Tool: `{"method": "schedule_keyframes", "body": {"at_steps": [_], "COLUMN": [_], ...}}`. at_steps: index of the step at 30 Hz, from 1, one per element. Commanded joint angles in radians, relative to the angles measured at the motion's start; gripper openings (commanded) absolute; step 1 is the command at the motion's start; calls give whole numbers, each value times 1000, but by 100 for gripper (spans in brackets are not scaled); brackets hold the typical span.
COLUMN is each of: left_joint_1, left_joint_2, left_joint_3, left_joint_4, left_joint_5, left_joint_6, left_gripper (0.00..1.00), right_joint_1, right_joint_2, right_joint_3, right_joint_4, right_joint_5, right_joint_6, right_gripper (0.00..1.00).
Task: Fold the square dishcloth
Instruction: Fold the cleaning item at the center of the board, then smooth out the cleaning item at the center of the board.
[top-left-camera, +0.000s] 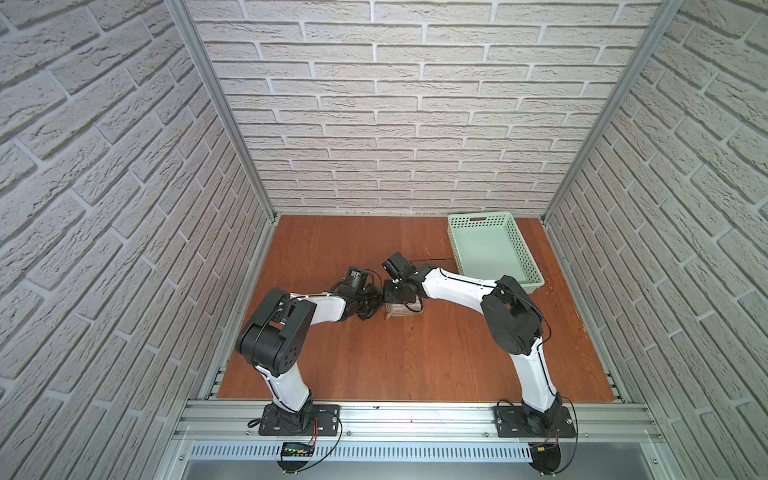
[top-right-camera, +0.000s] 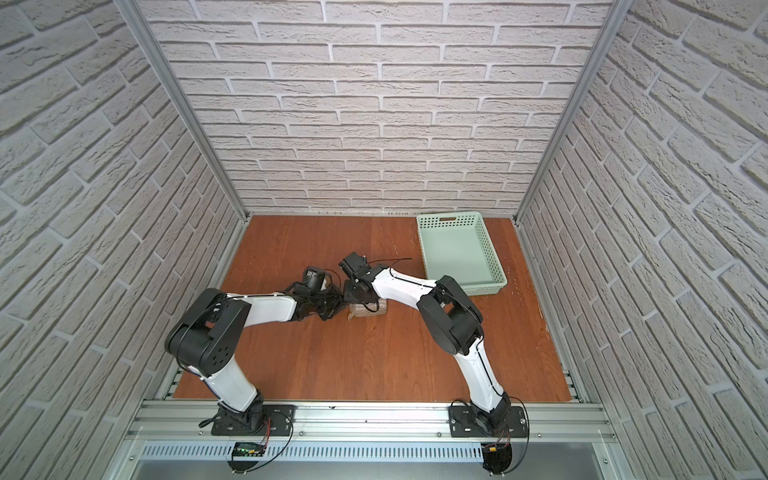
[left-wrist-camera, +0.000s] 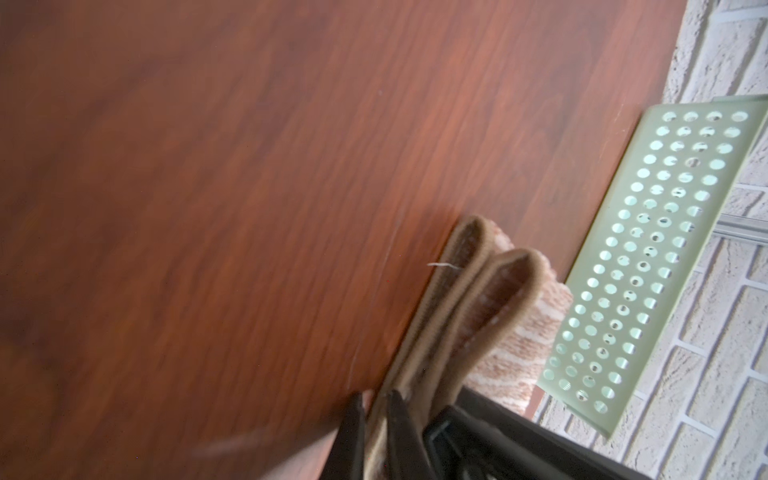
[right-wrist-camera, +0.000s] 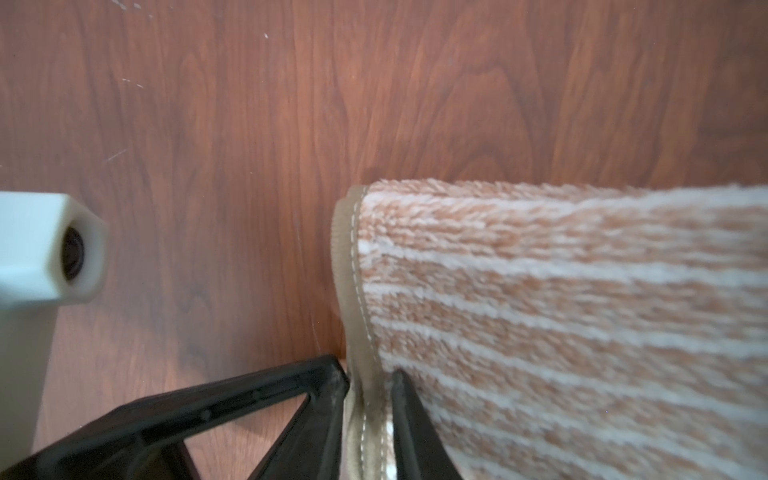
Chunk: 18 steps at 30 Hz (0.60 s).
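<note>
The square dishcloth (top-left-camera: 406, 311) (top-right-camera: 370, 310) lies folded into a small thick bundle mid-table, tan with pale stripes. In the left wrist view its layered hems (left-wrist-camera: 469, 291) loop up from the wood, and a loose thread sticks out. My left gripper (left-wrist-camera: 376, 399) (top-left-camera: 375, 309) is shut on a lower layer at the bundle's left end. My right gripper (right-wrist-camera: 369, 374) (top-left-camera: 394, 302) straddles the stitched hem (right-wrist-camera: 353, 291) of the top layer. Its fingers are closed on the hem, pinching it between them. In both top views the two grippers meet over the cloth and hide most of it.
A pale green perforated basket (top-left-camera: 513, 286) (top-right-camera: 478, 289) (left-wrist-camera: 648, 249) stands at the back right, close behind the right forearm. A white housing with a dark hole (right-wrist-camera: 45, 249) hangs to one side of the right gripper. Brick-patterned walls enclose the wooden table (top-left-camera: 395, 365).
</note>
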<state>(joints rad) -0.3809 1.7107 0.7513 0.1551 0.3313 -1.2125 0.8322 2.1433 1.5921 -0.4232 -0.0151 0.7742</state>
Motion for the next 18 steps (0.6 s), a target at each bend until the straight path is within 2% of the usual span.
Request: {"method": "schedule_keyframes", "body": {"at_steps": [1, 10, 14, 18], "left_joint_1": [-5, -5, -27, -91], "left_joint_2": [-44, -151, -166, -140], "left_joint_3": [26, 62, 119, 214], "left_joint_4": [-67, -200, -258, -325], "left_joint_5": [-44, -157, -173, -192], "left_joint_6": [15, 59, 110, 194], "left_gripper": [14, 16, 16, 15], "right_joint_1": [-8, -32, -58, -82], "right_joint_2": [-90, -247, -322, -394], "right_joint_3": [27, -65, -142, -232], "right_joint_4": [-33, -17, 7, 25], "right_joint_5": [17, 34, 31, 8], "right_joint_6": [-31, -45, -47, -62], "right_gripper": [25, 26, 18, 14]}}
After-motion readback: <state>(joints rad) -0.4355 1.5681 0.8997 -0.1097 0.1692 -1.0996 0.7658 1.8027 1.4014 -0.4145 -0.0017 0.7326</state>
